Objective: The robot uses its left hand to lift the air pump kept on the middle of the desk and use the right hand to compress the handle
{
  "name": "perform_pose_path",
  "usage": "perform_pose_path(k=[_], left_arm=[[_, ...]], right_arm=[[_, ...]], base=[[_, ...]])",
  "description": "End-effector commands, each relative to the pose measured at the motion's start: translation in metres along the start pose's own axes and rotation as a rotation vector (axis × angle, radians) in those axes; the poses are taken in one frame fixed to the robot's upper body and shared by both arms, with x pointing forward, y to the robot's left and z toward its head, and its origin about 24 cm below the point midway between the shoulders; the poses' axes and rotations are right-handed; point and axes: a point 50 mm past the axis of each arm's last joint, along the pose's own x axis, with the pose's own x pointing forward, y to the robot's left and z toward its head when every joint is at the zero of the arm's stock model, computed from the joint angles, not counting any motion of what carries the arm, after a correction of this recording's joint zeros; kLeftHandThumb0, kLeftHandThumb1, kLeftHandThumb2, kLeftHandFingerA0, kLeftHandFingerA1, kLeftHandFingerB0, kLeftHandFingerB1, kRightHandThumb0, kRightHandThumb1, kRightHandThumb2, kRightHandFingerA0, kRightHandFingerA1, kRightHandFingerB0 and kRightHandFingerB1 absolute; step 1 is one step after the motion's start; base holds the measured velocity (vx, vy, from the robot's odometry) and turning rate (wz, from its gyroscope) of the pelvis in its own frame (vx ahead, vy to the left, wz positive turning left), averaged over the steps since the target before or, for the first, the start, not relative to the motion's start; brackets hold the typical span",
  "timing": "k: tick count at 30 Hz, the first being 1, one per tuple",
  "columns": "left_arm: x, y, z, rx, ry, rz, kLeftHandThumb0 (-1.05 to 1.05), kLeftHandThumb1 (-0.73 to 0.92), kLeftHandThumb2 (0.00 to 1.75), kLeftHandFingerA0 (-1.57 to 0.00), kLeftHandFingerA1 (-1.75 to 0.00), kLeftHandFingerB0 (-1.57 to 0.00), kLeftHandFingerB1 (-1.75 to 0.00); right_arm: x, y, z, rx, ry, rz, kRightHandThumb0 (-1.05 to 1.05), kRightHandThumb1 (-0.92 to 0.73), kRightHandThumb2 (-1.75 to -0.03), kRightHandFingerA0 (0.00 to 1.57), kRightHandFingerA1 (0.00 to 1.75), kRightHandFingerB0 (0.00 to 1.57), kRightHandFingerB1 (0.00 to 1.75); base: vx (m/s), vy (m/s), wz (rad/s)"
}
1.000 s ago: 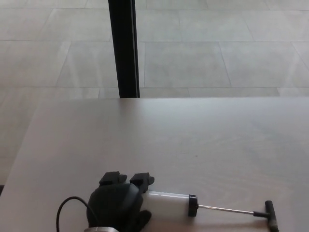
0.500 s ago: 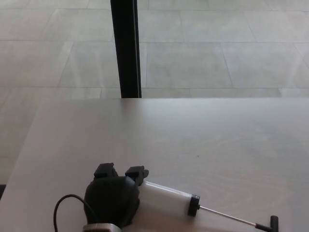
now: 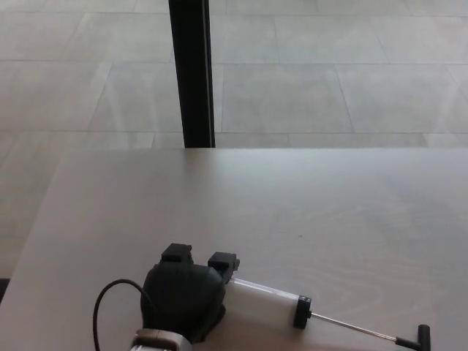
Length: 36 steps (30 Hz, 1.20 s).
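**Left hand wrapped on the air pump at the near edge of the desk**

We see the left hand low in the head view, its black fingers curled over the near end of the air pump, so it is closed around the pump body. The pump lies at a slant across the desk: its pale, translucent cylinder runs from the hand toward the lower right, ends in a black cap, and from there a thin metal rod extends out to a black T-handle at the bottom right corner of the picture. We cannot tell whether the pump is touching the desk or raised off it. A black cable loops out from the wrist on the left side. Beyond the far desk edge stands a dark vertical post against a tiled floor. The right hand does not show in our view
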Motion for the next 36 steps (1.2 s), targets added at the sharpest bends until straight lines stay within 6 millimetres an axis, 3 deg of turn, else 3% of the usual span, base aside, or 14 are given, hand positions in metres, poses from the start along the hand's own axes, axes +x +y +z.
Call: perform_pose_path(k=[1, 7, 13, 14, 15, 16, 17, 19, 21, 26, 27, 29, 34, 36], left_arm=[[-0.008, -0.013, -0.01, 0.009, 0.033, -0.276, -0.53, 0.59, 0.59, -0.03, -0.41, -0.15, -0.31], [-0.008, 0.0, -0.01, 0.006, -0.008, -0.36, -0.64, 0.51, 0.69, 0.0, 0.0, -0.11, -0.23], [-0.004, 0.017, -0.003, -0.066, -0.03, -0.413, -0.62, 0.5, 0.68, 0.0, 0.0, -0.06, -0.14], [-0.004, 0.02, 0.001, -0.097, -0.036, -0.43, -0.69, 0.38, 0.76, 0.0, -0.25, -0.05, -0.17], [-0.004, 0.021, 0.005, -0.098, -0.045, -0.437, -0.68, 0.38, 0.77, 0.0, -0.29, -0.04, -0.22], [-0.005, 0.021, 0.005, -0.096, -0.045, -0.439, -0.68, 0.38, 0.77, 0.0, -0.29, -0.04, -0.22], [-0.004, 0.021, 0.007, -0.085, -0.048, -0.446, -0.64, 0.37, 0.79, 0.0, -0.37, -0.04, -0.28], [-0.004, 0.018, 0.01, -0.073, -0.058, -0.461, -0.57, 0.52, 0.58, -0.05, -0.5, -0.11, -0.26], [-0.003, 0.015, 0.011, -0.086, -0.059, -0.483, -0.54, 0.36, 0.83, 0.0, -0.52, -0.03, -0.41], [0.002, 0.012, 0.014, -0.14, -0.053, -0.515, -0.35, 0.41, 0.96, -0.11, -0.58, 0.0, -0.49], [0.003, 0.011, 0.015, -0.134, -0.053, -0.519, -0.35, 0.43, 0.98, -0.1, -0.57, 0.0, -0.49], [0.003, 0.01, 0.016, -0.134, -0.055, -0.514, -0.54, 0.6, 0.58, -0.19, -0.58, -0.23, -0.31], [0.004, 0.006, 0.018, -0.15, -0.062, -0.497, -0.47, 0.63, 0.59, -0.27, -0.68, -0.32, -0.35], [0.004, 0.005, 0.017, -0.147, -0.074, -0.483, -0.48, 0.43, 0.85, -0.34, -0.69, -0.29, -0.52]], right_arm=[[0.006, -0.006, 0.006, -0.023, -0.007, -0.014, -0.58, -0.74, -0.62, 0.34, 0.73, 0.49, 0.37], [0.005, -0.005, 0.006, -0.025, -0.008, 0.002, -0.55, -0.73, -0.62, 0.33, 0.7, 0.47, 0.39], [0.006, -0.005, 0.006, -0.065, -0.021, 0.009, -0.55, -0.68, -0.64, 0.29, 0.64, 0.45, 0.39], [0.007, -0.005, 0.005, -0.062, -0.019, 0.01, -0.52, -0.73, -0.62, 0.28, 0.57, 0.43, 0.38], [0.007, -0.005, 0.005, -0.062, -0.021, 0.012, -0.56, -0.58, -0.91, 0.25, 0.59, 0.36, 0.51], [0.007, -0.003, 0.004, -0.061, -0.021, 0.016, -0.56, -0.58, -0.91, 0.25, 0.59, 0.36, 0.51], [0.007, -0.003, 0.004, -0.063, -0.015, 0.017, -0.53, -0.72, -0.62, 0.25, 0.55, 0.43, 0.36], [0.008, -0.002, 0.004, -0.07, -0.011, 0.019, -0.54, -0.73, -0.62, 0.27, 0.6, 0.43, 0.38], [0.008, -0.001, 0.005, -0.072, -0.011, 0.022, -0.54, -0.72, -0.62, 0.25, 0.58, 0.42, 0.37], [0.009, -0.001, 0.007, -0.068, -0.016, 0.023, -0.52, -0.73, -0.62, 0.28, 0.6, 0.42, 0.37], [0.009, -0.001, 0.006, -0.067, -0.012, 0.021, -0.53, -0.73, -0.62, 0.28, 0.58, 0.42, 0.37], [0.01, -0.002, 0.006, -0.07, -0.01, 0.021, -0.54, -0.74, -0.62, 0.29, 0.59, 0.42, 0.37], [0.011, -0.002, 0.005, -0.079, 0.0, 0.019, -0.54, -0.74, -0.62, 0.28, 0.56, 0.42, 0.36], [0.011, -0.001, 0.005, -0.079, -0.002, 0.023, -0.54, -0.74, -0.62, 0.28, 0.57, 0.42, 0.37]], base=[[0.0, 0.0, 0.0], [0.0, 0.0, 0.0], [0.0, 0.0, 0.0], [0.0, 0.0, 0.0], [0.0, 0.0, 0.0], [0.0, 0.0, 0.0], [0.0, 0.0, 0.0], [0.0, 0.0, 0.0], [0.0, 0.0, 0.0], [0.0, 0.0, 0.0], [0.0, 0.0, 0.0], [0.0, 0.0, 0.0], [0.0, 0.0, 0.0], [0.0, 0.0, 0.0]])
